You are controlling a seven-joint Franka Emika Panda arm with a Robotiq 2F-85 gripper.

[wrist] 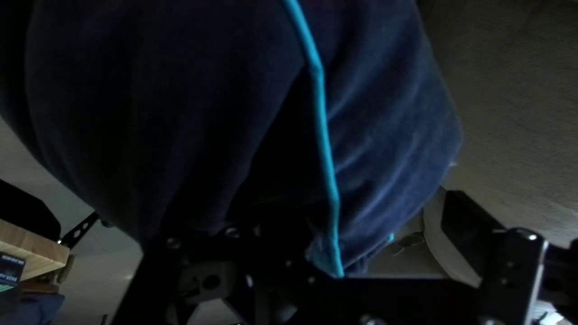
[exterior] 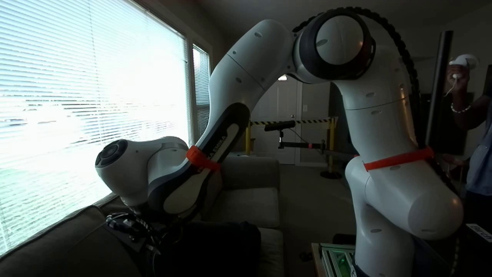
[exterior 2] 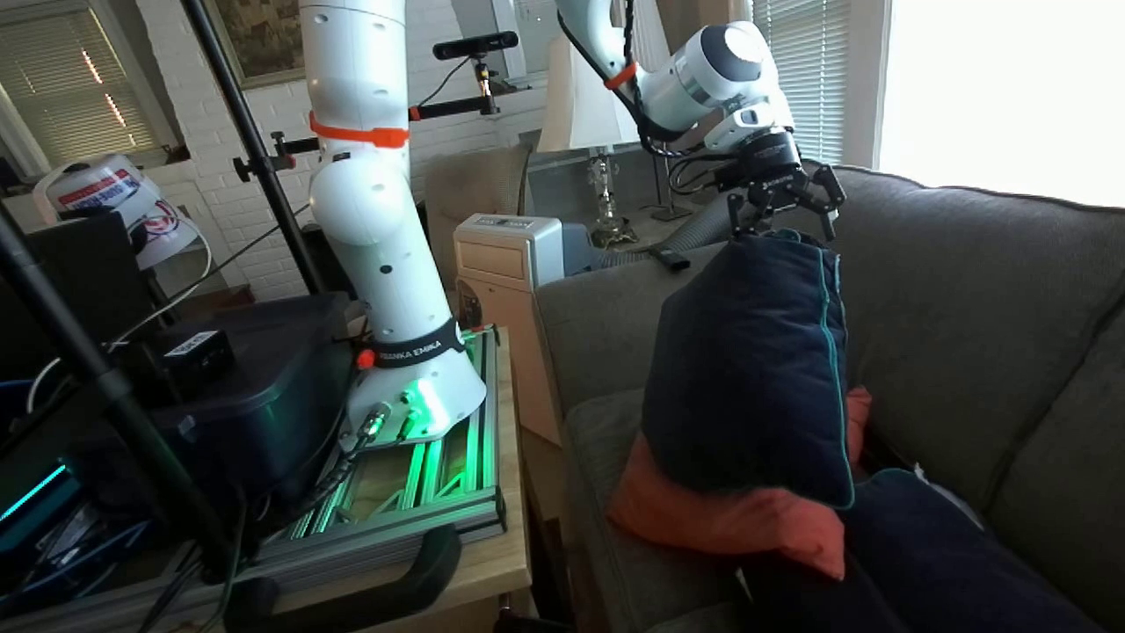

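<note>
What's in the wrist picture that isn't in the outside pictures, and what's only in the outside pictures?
Only the wrist view: a little black strip with holes, and a close look at the deep creases in the dark blue pillow.

Only the exterior views: a lamp in an exterior view, striped barrier tape in an exterior view, and window blinds in both exterior views.

Shared: the pillow itself, the gripper and the wooden tabletop.

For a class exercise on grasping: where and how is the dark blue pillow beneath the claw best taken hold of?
Probably by its top end, from above. The dark blue pillow stands on end over the orange pillow, so its top is uncovered and narrows towards the claw, whose open jaws stand to either side of it. Its broad faces look too wide to span.
</note>
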